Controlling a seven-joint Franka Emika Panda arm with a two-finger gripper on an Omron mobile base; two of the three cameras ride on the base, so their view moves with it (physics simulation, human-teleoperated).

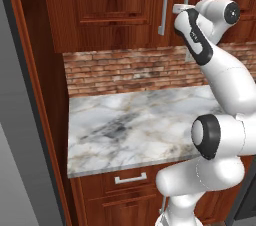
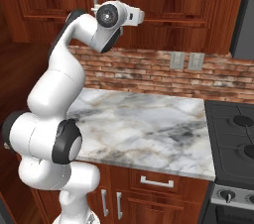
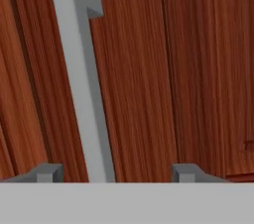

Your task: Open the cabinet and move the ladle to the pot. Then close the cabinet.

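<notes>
Gripper (image 3: 113,172) fingers apart, straddling one silver bar handle (image 3: 79,89) of the cabinet (image 1: 110,10). Handle runs from 12 toward 6 o'clock in hand view. Doors closed.

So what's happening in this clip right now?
The white arm is reaching up to the upper wall cabinet, whose two doors are closed. The gripper is right at one of the long silver bar handles: in the hand view the handle runs up between the two fingertips, nearer one of them, and the jaws stand apart without pinching it. The marble counter lies below, with the stove at its right end.
</notes>
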